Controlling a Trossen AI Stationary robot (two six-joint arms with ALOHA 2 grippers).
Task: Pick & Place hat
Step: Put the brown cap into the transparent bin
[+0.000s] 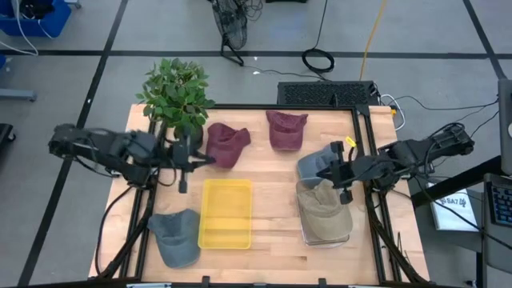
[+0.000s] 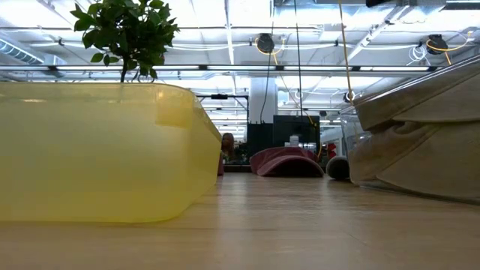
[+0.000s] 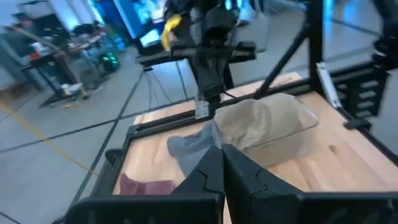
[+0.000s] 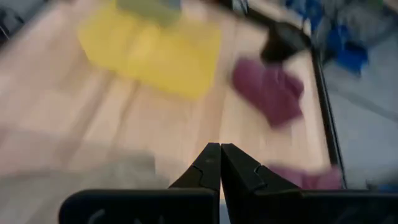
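Several hats lie on the wooden table. A maroon hat sits by the plant, and a second maroon hat lies farther right. A blue-grey hat lies beside a tan hat, which rests in a clear container. Another grey-blue hat lies near the front left. My left gripper is shut and empty beside the first maroon hat. My right gripper is shut and empty above the blue-grey and tan hats.
A yellow bin stands at the table's middle front. A potted plant stands at the far left corner. Bare wood lies between the bin and the clear container. A dark frame rims the table.
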